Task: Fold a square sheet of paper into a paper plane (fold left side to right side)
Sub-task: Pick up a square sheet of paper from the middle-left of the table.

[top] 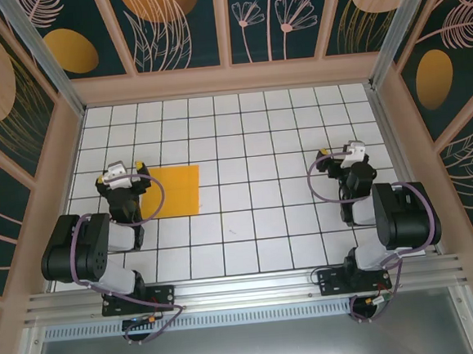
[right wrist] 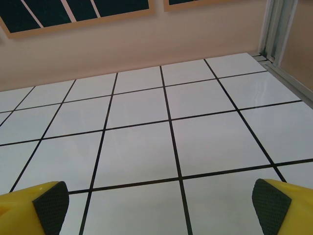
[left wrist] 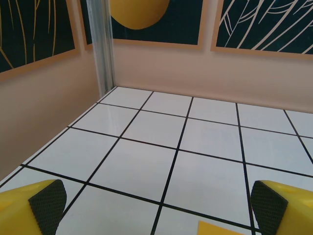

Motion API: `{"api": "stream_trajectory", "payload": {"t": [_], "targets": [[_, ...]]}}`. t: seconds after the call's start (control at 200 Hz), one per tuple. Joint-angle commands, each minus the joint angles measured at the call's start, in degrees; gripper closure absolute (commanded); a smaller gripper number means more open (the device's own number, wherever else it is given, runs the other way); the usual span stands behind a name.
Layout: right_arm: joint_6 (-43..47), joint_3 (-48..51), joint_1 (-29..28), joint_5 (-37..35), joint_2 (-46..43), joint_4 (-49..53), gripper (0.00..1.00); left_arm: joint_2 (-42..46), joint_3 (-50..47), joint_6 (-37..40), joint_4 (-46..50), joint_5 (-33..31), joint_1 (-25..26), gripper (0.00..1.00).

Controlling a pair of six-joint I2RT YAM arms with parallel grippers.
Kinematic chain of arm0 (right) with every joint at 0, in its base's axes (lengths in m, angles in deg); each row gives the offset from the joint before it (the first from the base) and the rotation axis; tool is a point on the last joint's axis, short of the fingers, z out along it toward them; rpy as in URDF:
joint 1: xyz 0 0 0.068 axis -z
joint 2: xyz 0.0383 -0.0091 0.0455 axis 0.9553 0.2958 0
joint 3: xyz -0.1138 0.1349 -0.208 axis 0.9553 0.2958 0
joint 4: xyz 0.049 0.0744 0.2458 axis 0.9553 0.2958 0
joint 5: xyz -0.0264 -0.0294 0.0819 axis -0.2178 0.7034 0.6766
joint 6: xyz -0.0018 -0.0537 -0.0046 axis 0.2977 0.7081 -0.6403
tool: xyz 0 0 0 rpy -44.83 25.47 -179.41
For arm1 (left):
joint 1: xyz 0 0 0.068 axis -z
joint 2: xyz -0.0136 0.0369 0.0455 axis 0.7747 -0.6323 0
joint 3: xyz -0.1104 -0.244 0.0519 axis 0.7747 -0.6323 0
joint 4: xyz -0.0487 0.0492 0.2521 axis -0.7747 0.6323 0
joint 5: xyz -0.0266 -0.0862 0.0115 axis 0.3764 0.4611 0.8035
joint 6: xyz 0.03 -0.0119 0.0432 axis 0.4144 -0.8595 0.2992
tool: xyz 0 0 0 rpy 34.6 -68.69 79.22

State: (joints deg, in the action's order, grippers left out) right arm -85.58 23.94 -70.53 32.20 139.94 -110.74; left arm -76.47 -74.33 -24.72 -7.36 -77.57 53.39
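Observation:
The square sheet of paper (top: 172,192) is orange-yellow and lies flat on the white tiled floor, left of centre. My left gripper (top: 128,167) hovers over its far left corner, and the arm covers part of the sheet's left edge. In the left wrist view this gripper (left wrist: 157,205) is open, its yellow fingers (left wrist: 46,203) wide apart over bare tile. One corner of the sheet (left wrist: 220,229) pokes in at the bottom edge. My right gripper (top: 339,149) hangs over the right side of the floor, far from the sheet. It is open (right wrist: 160,205) with nothing between its fingers.
Pale walls with dark floral panels (top: 175,26) close in the tiled floor (top: 250,143) on three sides. Aluminium posts stand in the back corners (left wrist: 100,44) (right wrist: 274,24). A metal rail (top: 245,287) carrying both arm bases runs along the near edge.

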Motion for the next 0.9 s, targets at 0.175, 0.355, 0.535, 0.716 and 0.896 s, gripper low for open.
{"api": "stream_trajectory", "payload": {"t": [0.175, 0.355, 0.535, 0.716, 0.896], "targets": [[0.45, -0.17, 0.11, -0.46, 0.36, -2.32, 0.01, 0.44, 0.36, -0.87, -0.39, 0.95, -0.33, 0.02], [0.38, -0.24, 0.2, -0.21, 0.36, -2.2, 0.01, 0.45, 0.36, -0.87, -0.4, 0.95, -0.33, 0.01], [0.31, -0.19, 0.37, 0.08, 0.38, -2.16, 0.01, 0.58, 0.14, -0.87, -0.75, 0.63, -0.33, 0.01], [-0.91, -7.14, 0.46, -0.66, -6.54, 16.41, 0.01, 10.86, 11.01, -4.55, 29.7, -3.92, -0.32, 0.01], [-6.88, -19.88, -1.73, 1.83, -12.25, 44.18, 0.02, 15.72, 24.23, -14.44, 55.96, 2.97, -0.29, 0.02]]}}
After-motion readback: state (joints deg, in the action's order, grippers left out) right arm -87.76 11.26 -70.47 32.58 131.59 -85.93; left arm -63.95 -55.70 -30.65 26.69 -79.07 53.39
